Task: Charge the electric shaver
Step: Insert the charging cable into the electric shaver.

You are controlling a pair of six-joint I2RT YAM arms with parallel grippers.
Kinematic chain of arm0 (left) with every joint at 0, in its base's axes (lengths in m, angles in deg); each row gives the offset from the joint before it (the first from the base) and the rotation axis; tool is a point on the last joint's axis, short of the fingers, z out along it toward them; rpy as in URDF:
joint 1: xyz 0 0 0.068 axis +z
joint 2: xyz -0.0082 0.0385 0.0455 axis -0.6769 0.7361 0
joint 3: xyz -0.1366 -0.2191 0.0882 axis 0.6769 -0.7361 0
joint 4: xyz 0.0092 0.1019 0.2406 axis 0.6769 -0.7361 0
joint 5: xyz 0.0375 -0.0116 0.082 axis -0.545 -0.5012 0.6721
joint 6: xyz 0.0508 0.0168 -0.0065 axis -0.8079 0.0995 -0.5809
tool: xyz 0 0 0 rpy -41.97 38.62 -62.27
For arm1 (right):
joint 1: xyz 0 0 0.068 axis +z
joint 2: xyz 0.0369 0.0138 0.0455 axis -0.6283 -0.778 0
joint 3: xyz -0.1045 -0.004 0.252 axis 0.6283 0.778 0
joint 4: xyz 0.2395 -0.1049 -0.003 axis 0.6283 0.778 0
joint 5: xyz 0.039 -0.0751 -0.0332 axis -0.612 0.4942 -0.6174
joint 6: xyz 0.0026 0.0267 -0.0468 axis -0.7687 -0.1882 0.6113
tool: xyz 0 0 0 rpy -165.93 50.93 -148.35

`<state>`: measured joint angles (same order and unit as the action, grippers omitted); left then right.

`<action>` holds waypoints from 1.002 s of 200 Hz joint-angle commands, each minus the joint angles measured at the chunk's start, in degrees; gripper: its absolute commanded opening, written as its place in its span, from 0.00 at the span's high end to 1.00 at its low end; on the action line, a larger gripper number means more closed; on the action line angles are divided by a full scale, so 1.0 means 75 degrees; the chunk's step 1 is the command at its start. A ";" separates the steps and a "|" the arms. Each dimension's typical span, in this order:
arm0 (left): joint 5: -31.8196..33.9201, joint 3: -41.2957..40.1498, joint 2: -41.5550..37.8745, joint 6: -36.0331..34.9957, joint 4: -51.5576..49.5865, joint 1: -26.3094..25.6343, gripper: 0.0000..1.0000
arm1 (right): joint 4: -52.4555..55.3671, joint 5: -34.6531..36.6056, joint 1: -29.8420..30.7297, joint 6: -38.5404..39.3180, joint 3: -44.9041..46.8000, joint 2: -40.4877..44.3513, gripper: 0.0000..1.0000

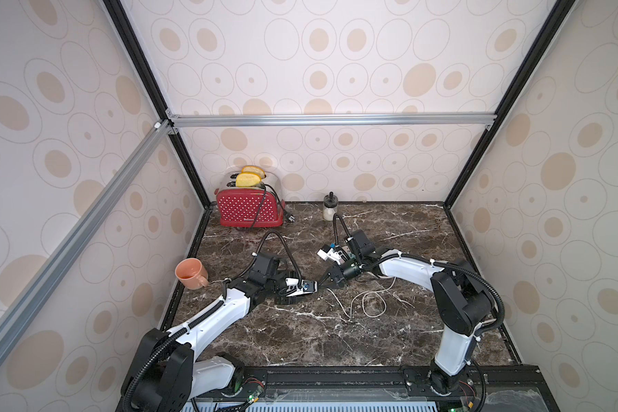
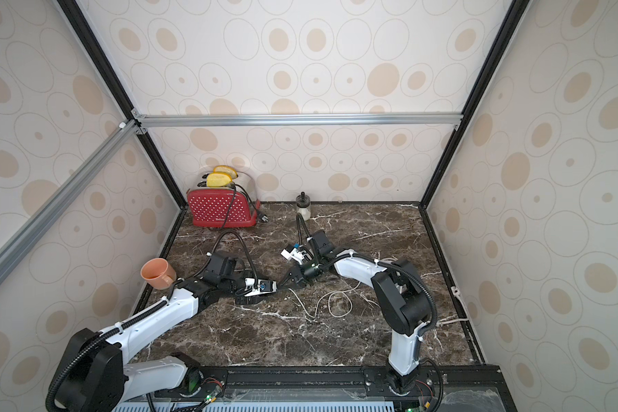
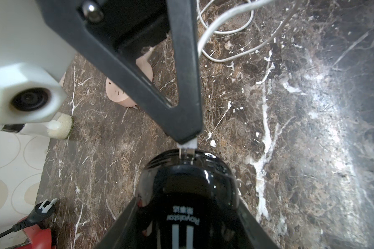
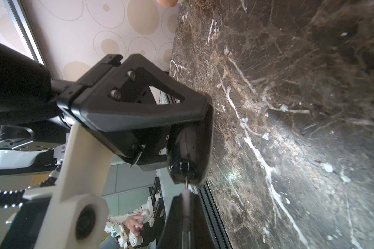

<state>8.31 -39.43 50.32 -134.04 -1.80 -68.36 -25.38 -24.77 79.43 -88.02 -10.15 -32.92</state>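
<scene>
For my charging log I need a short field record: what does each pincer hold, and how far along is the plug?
left pincer: shut on the electric shaver
right pincer: shut on the plug
plug state: white, metal tip at the shaver's end, not pushed home
cable: white, lies in loose loops on the table
socket disc: pink, on the table, partly hidden behind the right pincer
</scene>
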 commanded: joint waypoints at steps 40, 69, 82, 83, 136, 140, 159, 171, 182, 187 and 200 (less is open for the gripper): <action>-0.1009 0.0103 -0.0125 0.0091 0.0482 -0.0168 1.00 | -0.0447 -0.0025 0.0024 0.0396 0.0027 -0.0038 1.00; -0.1093 0.0183 -0.0194 0.0060 0.0195 -0.0168 1.00 | -0.0622 0.0561 -0.0085 0.0604 0.0072 0.0197 1.00; -0.1112 0.0217 -0.0205 -0.0025 0.0004 -0.0165 1.00 | -0.0875 0.0608 -0.0221 0.0394 0.0135 0.0199 1.00; -0.1115 0.0220 -0.0206 -0.0030 0.0000 -0.0164 1.00 | -0.0896 0.0606 -0.0228 0.0383 0.0136 0.0199 1.00; -0.0959 0.0181 -0.0175 -0.0005 0.0138 -0.0163 1.00 | -0.0762 0.0077 -0.0226 0.0408 0.0053 0.0148 1.00; -0.0941 0.0169 -0.0157 0.0027 0.0203 -0.0173 1.00 | -0.0638 0.0038 -0.0208 0.0468 0.0050 0.0146 1.00; -0.0929 0.0147 -0.0117 0.0154 0.0459 -0.0172 1.00 | 0.0117 0.0041 -0.0080 0.0989 -0.0072 0.0131 1.00; -0.0967 0.0178 -0.0055 0.0175 0.0480 -0.0166 1.00 | 0.0253 -0.0048 -0.0010 0.1085 -0.0079 0.0107 1.00; -0.1011 0.0201 -0.0021 0.0185 0.0487 -0.0171 1.00 | 0.0296 -0.0118 0.0037 0.1099 -0.0094 0.0051 1.00; -0.1022 0.0207 -0.0025 0.0187 0.0495 -0.0174 1.00 | 0.0360 -0.0161 0.0050 0.1155 -0.0118 0.0027 1.00; -0.1019 0.0216 -0.0052 0.0199 0.0470 -0.0170 1.00 | 0.0605 -0.0259 0.0039 0.1362 -0.0203 -0.0043 1.00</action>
<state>6.73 -39.48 50.35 -133.06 -1.28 -68.43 -23.70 -25.86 78.76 -81.68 -9.74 -32.52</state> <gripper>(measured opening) 0.586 0.066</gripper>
